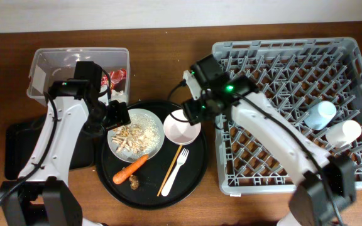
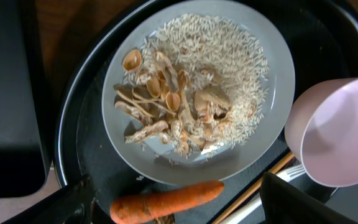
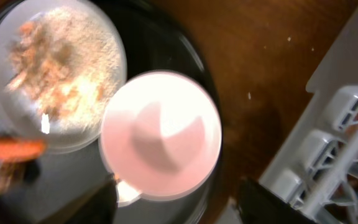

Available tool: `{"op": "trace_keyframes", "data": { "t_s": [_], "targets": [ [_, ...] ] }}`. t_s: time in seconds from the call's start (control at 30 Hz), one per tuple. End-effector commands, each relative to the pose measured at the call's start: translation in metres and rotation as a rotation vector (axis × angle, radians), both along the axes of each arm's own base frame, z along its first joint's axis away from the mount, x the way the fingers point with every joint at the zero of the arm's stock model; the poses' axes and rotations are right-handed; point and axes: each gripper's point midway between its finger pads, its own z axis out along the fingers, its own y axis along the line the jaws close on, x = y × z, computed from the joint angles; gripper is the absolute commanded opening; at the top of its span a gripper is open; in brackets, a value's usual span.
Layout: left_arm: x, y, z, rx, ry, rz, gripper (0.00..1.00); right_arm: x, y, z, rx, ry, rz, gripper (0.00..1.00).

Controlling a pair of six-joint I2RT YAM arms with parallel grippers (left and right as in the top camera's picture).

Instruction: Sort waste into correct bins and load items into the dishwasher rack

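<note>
The white plate [image 1: 159, 139] holds pale shredded scraps [image 1: 131, 135] and sits on the round black tray, with the pink bowl [image 1: 182, 129] beside it on its right. The carrot piece [image 1: 131, 168], a brown bit [image 1: 134, 182], the white fork [image 1: 176, 168] and the chopstick [image 1: 170, 171] lie in front. My left gripper [image 1: 118, 115] is open above the plate's left edge; in the left wrist view its fingers [image 2: 174, 190] straddle the carrot [image 2: 166, 200]. My right gripper [image 1: 197, 112] is open just above the bowl [image 3: 160, 134]. The red-and-white wrapper [image 1: 117, 76] lies in the clear tub [image 1: 55, 63].
The grey dishwasher rack [image 1: 281, 56] fills the right side and holds a blue cup [image 1: 319, 115] and a cream cup [image 1: 343, 133]. The shallow black rectangular tray [image 1: 14, 150] lies at the left under my left arm. The round black tray [image 1: 197, 160] lies between them.
</note>
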Motion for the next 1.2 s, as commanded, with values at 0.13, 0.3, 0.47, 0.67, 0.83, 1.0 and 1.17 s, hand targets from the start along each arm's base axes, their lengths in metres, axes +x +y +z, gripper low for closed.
{"op": "trace_keyframes", "data": {
  "t_s": [0.13, 0.3, 0.47, 0.67, 0.83, 1.0, 1.17],
  "targets": [
    [0.000, 0.003, 0.008, 0.001, -0.022, 0.025, 0.84, 0.013, -0.009, -0.094, -0.170, 0.134, -0.111, 0.49],
    [0.000, 0.003, 0.008, 0.001, -0.021, 0.025, 0.84, 0.012, -0.010, -0.099, -0.180, 0.146, -0.111, 0.09],
    [-0.002, 0.003, 0.008, 0.003, -0.015, 0.025, 0.84, 0.023, -0.024, -0.042, -0.209, 0.026, -0.148, 0.04],
    [-0.002, 0.004, 0.008, 0.005, -0.013, 0.025, 0.84, 0.055, -0.147, 0.150, -0.410, -0.451, -0.511, 0.04],
    [-0.002, 0.005, 0.008, 0.013, -0.013, 0.026, 0.84, 0.063, -0.304, 0.188, -0.708, -0.566, -0.954, 0.04],
    [0.000, 0.005, 0.008, 0.012, -0.022, 0.026, 0.84, 0.071, -0.417, 0.158, -1.079, -0.527, -1.248, 0.04],
    [0.002, 0.005, 0.008, 0.011, -0.030, 0.026, 0.84, 0.100, -0.435, 0.061, -1.269, -0.367, -1.164, 0.04]
  ]
}}
